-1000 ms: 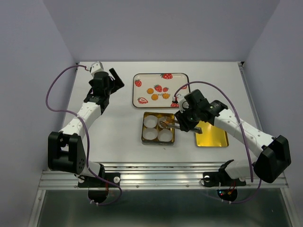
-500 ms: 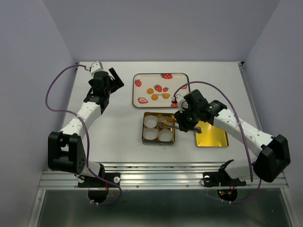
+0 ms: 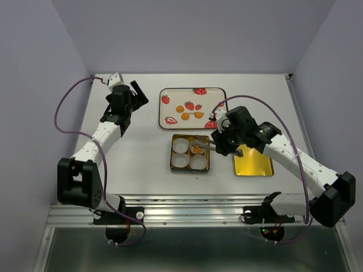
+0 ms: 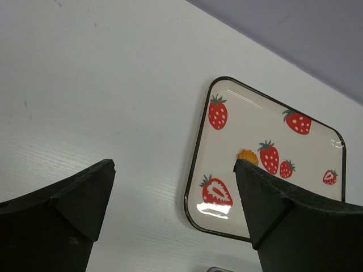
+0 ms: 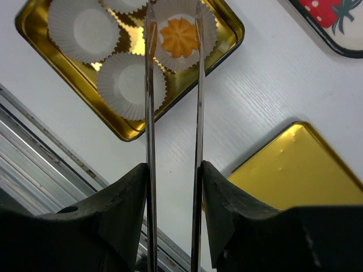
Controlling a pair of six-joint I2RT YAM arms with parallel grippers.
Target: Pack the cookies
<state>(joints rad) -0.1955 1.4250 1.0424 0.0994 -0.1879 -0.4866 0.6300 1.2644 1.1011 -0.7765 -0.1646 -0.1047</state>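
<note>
R gripper (image 5: 174,167) gripped tongs (image 5: 150,113), tips astride cookie (image 5: 179,37) just ahead; L gripper (image 4: 174,164) stood wide, empty.

White table (image 3: 147,153) enclosed by plain pale lilac walls (image 3: 193,34)

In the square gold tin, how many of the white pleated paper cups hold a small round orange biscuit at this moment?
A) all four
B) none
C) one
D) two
C: the right wrist view shows one small round orange biscuit in a white pleated paper cup of the square gold tin, between the tips of the metal tweezers; the other cups are empty.
</note>
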